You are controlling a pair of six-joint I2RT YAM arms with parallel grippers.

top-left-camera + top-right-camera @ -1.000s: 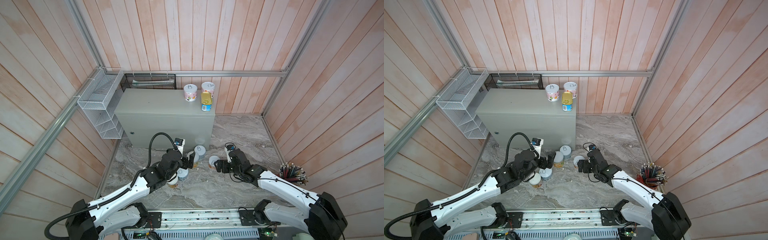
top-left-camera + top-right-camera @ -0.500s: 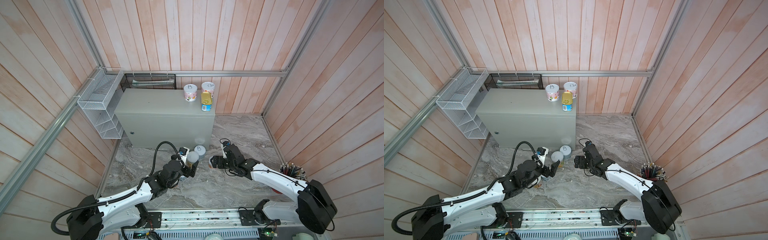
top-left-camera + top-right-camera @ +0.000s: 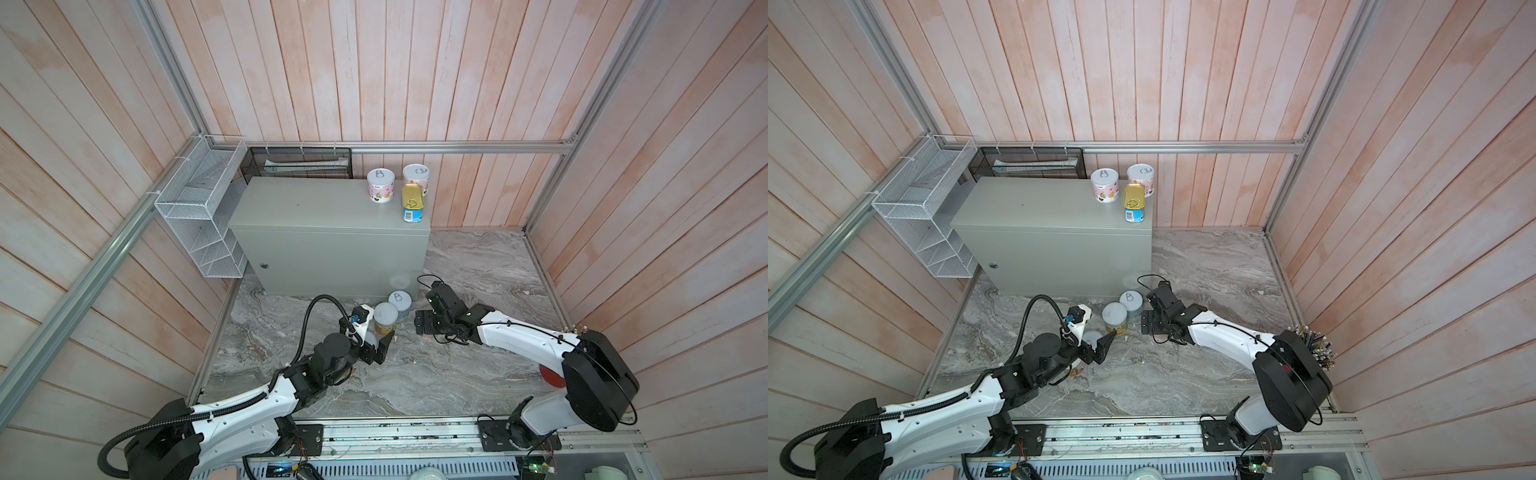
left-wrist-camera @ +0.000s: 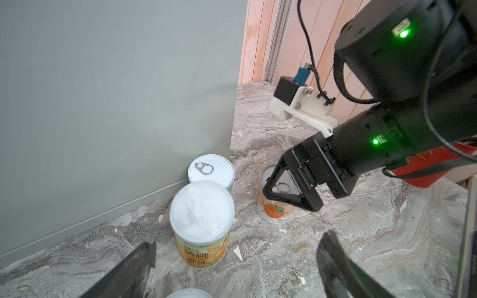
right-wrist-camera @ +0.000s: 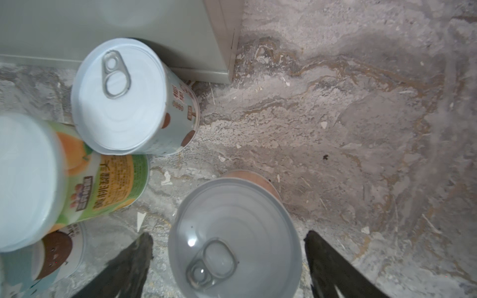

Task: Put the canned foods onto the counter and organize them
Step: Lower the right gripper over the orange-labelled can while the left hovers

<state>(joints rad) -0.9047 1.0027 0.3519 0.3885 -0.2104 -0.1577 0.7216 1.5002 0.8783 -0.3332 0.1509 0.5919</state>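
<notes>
1. Grey-veined marble floor (image 3: 478, 257) with pink plank walls (image 3: 374, 62) all round. The one in play is the orange-label can (image 4: 275, 210), standing on the marble just off the front corner of the counter (image 3: 324, 216) on the right arm's side. It's upright, long axis straight up, lid to the ceiling.
2. The right gripper (image 5: 229, 247) is down over it with its fingers (image 5: 129, 263) spread, one on each side of the round wall. The pull tab sits at the gripper's end of the lid. I can see a sliver of gap on one side, so I'd call it straddling, not pinching. Makes sense to me: opposite sides of a cylinder is the grip least likely to squirt it out.
3. Next door are the tall plain-lid can (image 4: 202, 211) and the pull-tab can (image 4: 211, 170), both upright. The pull-tab can is tucked against the counter's base. Can't tell if those two touch. A coconut-label can (image 5: 56, 247) stands beside the tall one.
4. The left gripper (image 4: 236, 258) hangs well above the marble, jaws wide apart and empty, aimed at the tall can. My guess is it's lining up for that one.
5. Up on the counter, a pink-label can (image 3: 380, 187), a second round can (image 3: 415, 176) and the blue tin (image 3: 412, 203) are bunched at the right end, probably to leave room for the rest. The tin lies gold top up, long side running from the wall to the front edge.
6. Further out there's a white wire basket (image 3: 199, 216) and a red cup of pencils (image 3: 1312, 345).
</notes>
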